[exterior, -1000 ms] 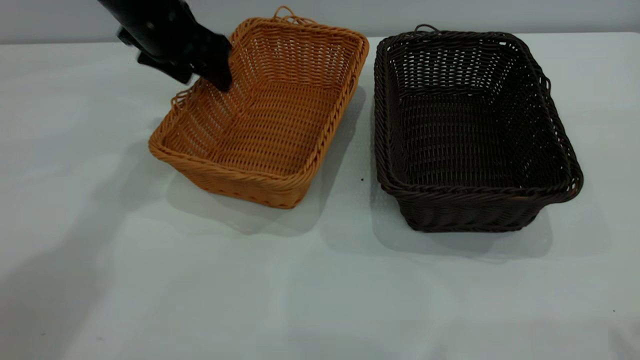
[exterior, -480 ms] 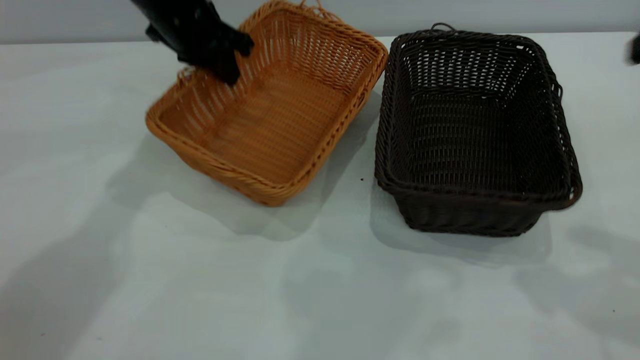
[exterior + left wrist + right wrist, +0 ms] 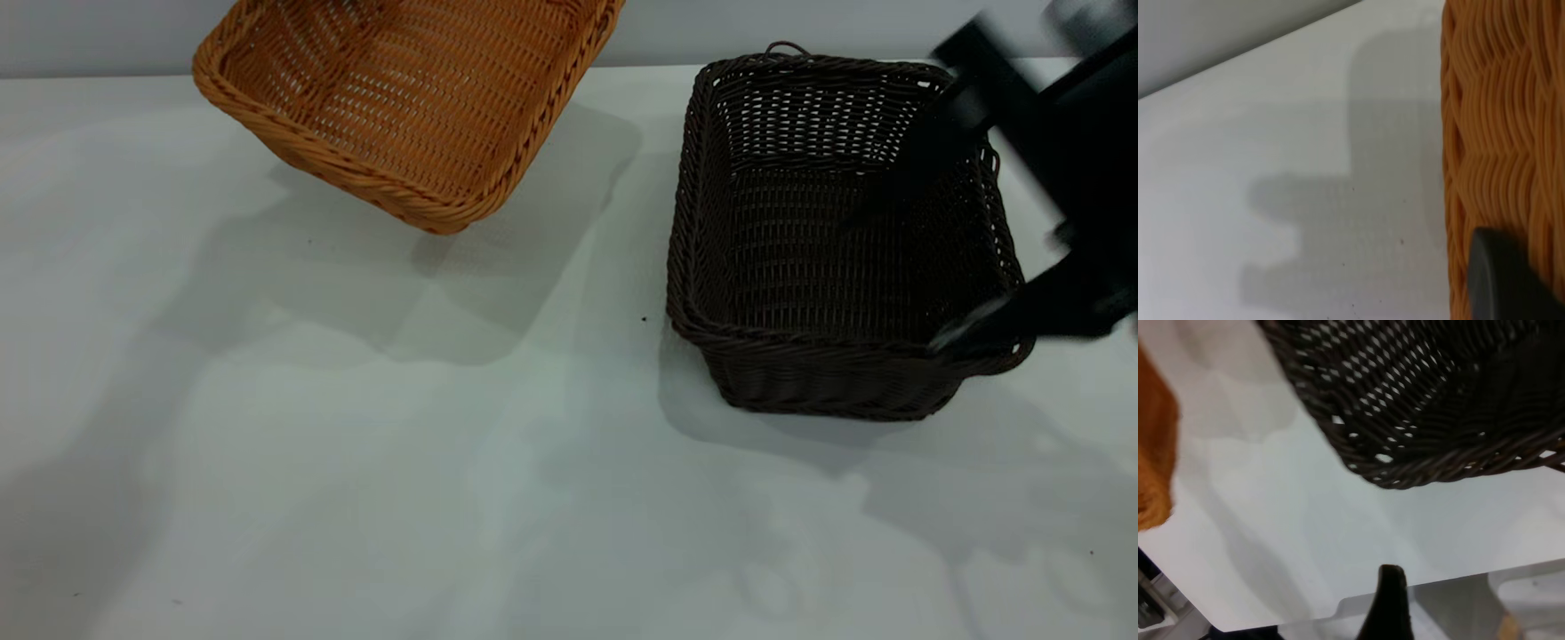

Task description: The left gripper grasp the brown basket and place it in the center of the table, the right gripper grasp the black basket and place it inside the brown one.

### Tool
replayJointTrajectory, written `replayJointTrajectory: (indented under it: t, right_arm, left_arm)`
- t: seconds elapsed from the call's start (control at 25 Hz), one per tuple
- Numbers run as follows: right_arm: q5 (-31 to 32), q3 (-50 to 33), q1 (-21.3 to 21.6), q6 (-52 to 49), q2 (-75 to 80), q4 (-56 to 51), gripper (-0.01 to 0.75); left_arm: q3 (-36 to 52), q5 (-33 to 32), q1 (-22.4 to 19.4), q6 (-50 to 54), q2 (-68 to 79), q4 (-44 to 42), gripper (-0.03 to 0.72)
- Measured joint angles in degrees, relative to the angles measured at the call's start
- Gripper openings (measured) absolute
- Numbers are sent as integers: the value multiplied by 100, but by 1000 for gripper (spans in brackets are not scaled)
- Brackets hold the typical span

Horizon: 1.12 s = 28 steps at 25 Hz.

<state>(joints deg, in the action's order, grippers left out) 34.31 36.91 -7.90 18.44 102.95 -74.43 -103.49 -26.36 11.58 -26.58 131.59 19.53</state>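
The right claw is seen blurred at the right edge of the exterior view, reaching in from above, its two fingers spread wide apart, one high and one low. Of the left claw only one dark fingertip is shown, in the left wrist view; its arm is out of the exterior view.

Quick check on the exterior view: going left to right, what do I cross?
brown basket, lifted and tilted at the top left → bare table → black basket standing on the table → right gripper, blurred, over that basket's right side.
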Motion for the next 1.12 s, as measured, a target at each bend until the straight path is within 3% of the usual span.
replayJointTrajectory:
  t: [0.16,0.64,0.76,0.96,1.12]
  right_arm:
    - [-235,25,-181,256,728,-760,573]
    - [-1295,152,-181,1766,1726,-2746,566]
    - [-1339,267,-181,1803,1917,-2787,507]
    - [-1330,487,-77,1890,2031,-2844,270]
    - [-850,642,523,2489,2031,-2729,245]
  left_arm:
    - [0,-23,0,0,0,-13,78]
    - [0,-43,0,0,0,-19,78]
    - [0,-49,0,-6,0,-19,78]
    - [0,-97,0,-102,-5,-19,78]
    - [0,-317,0,-150,-11,-19,78]
